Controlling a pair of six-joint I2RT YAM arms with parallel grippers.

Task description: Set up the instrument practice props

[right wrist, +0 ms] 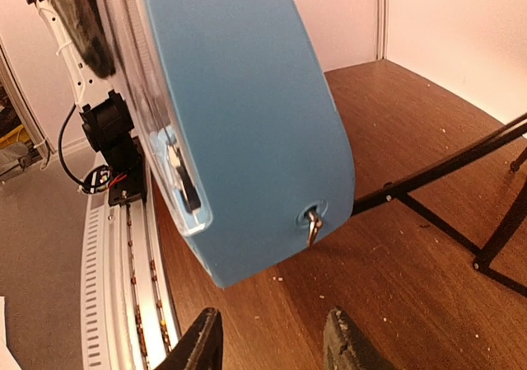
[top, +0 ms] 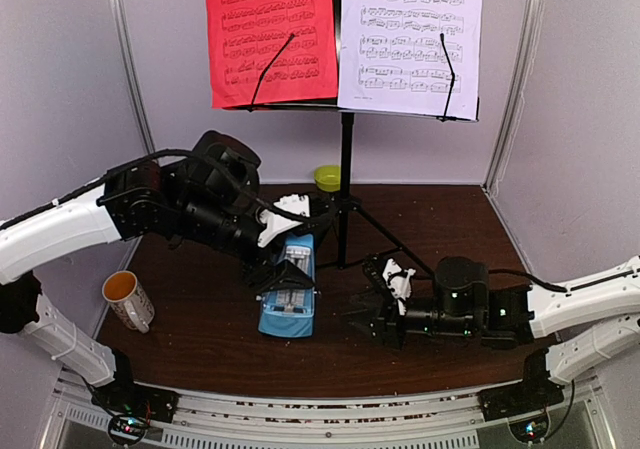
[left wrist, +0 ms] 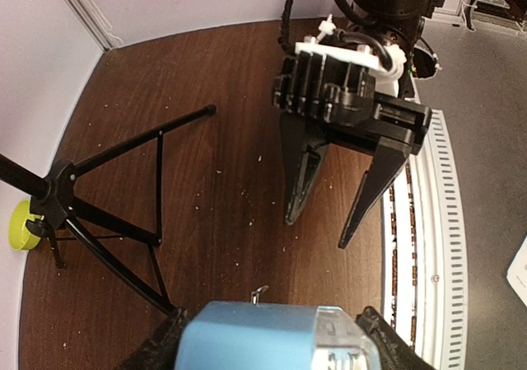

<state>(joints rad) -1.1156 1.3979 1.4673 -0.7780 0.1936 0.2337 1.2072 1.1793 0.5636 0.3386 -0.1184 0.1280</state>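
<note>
- One white mug (top: 128, 299) stands on the counter (top: 200, 341), well to the left of the music stand (top: 346, 169).
- My left hand (top: 283, 269) pinches the blue metronome (top: 288, 304), just left of the stand's legs. The metronome leans over with its clear cover on, and I cannot tell whether it touches the counter.
- On the stand's desk, the red sheet (top: 270, 29) sits on the left half and the white sheet (top: 410, 29) on the right.
- A lime-green bowl (top: 327, 177) sits behind the stand's pole.
- My right hand (left wrist: 318, 230), right of the stand's legs and nearer than them, has its fingers spread with nothing between.
</note>
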